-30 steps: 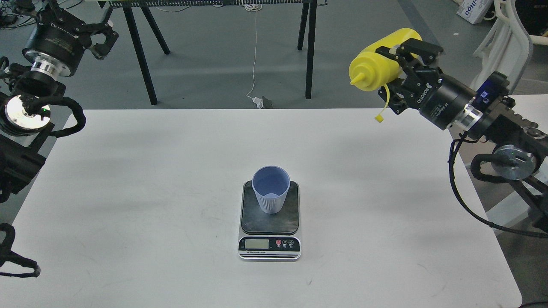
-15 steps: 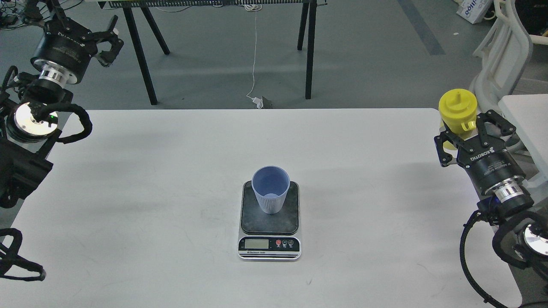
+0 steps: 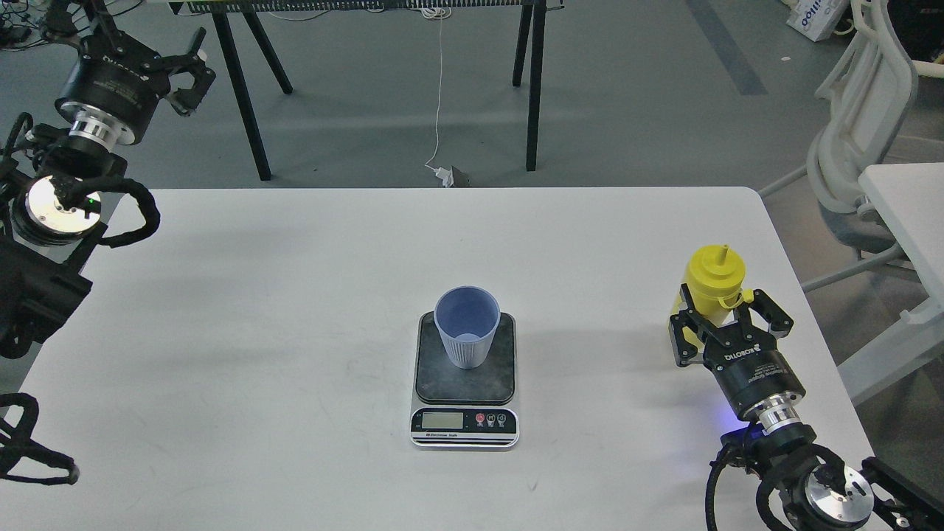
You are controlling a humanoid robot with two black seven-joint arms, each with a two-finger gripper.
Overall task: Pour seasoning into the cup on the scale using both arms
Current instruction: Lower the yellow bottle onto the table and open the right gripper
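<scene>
The yellow seasoning bottle [image 3: 712, 279] is upright at the table's right side, nozzle up, its tip cap hanging at its right. My right gripper [image 3: 719, 310] comes up from the lower right and is shut on the bottle's body, one finger on each side. The light blue-grey cup [image 3: 466, 324] stands upright and looks empty on the dark plate of the scale [image 3: 464, 422] at the table's middle. My left gripper [image 3: 193, 68] is open and empty, raised beyond the table's far left corner.
The white table [image 3: 295, 295] carries only the scale and the cup. A black-legged stand [image 3: 251, 110] is behind it on the floor. A white chair [image 3: 863, 147] and a second table [image 3: 914, 214] stand at the right.
My right arm has swung the bottle from tilted and high at the back right to upright, then down and forward to the table's right side. My left gripper has barely moved.
</scene>
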